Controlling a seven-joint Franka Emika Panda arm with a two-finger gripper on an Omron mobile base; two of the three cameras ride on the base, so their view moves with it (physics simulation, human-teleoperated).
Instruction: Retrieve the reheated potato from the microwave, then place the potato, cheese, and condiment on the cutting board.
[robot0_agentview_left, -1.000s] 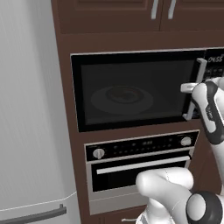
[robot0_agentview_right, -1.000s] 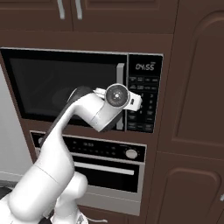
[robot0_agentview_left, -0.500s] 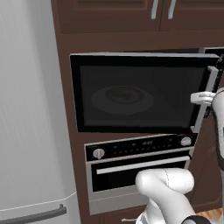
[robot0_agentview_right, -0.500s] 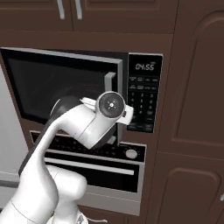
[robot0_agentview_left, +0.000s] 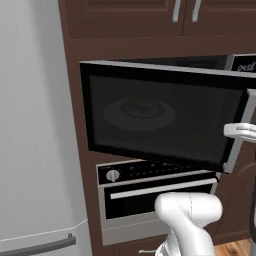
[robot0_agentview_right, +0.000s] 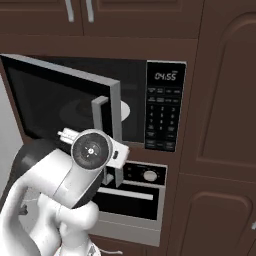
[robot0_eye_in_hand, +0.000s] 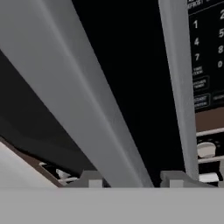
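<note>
- The two small light grey fingers (robot0_eye_in_hand: 89, 178) of the gripper (robot0_eye_in_hand: 131, 179) pinched the silver bar handle (robot0_eye_in_hand: 83, 87).
- The big black microwave (robot0_agentview_right: 165, 110) had its dark glass door (robot0_agentview_left: 155, 117) partly open.
- I could not see the potato.
- The fingers might slip off if the arm pulled crooked.

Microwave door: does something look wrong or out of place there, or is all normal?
Nothing looks damaged or spilled. The microwave door stands partly open, swung out from the cabinet, because the gripper is shut on its silver handle. A white plate sits inside. The oven below is closed.
</note>
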